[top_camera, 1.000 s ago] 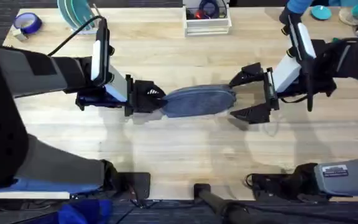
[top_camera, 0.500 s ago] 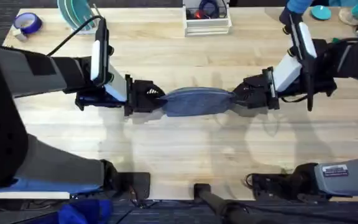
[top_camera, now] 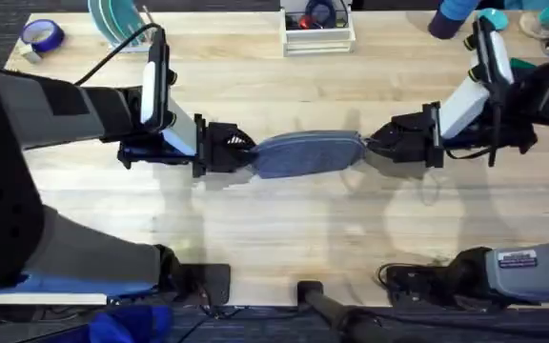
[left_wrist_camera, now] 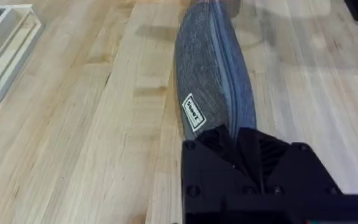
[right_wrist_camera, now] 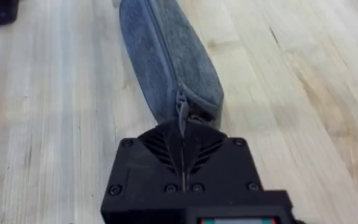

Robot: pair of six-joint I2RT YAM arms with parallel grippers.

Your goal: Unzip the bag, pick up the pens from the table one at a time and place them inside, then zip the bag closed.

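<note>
Two pincers: the left pincer (top_camera: 241, 152) and the right pincer (top_camera: 375, 145) are set at opposite ends of the bag (top_camera: 308, 154).
Bag: it is laid lengthwise on the tabletop (top_camera: 284, 229), between the two pincers, in front of the white tray (top_camera: 318, 38).
Left pincer: it is closed together on the bag's end nearest it, as seen in the left wrist view (left_wrist_camera: 241, 140).
Right pincer: it is clamped on the zipper pull (right_wrist_camera: 181, 107) at the bag's other end.
Zipper: it is seen shut along nearly its whole length.
Pens: none can be made out on the tabletop.
Progress: judged late; zipping closed is nearly done, while little but letting go is left.
</note>
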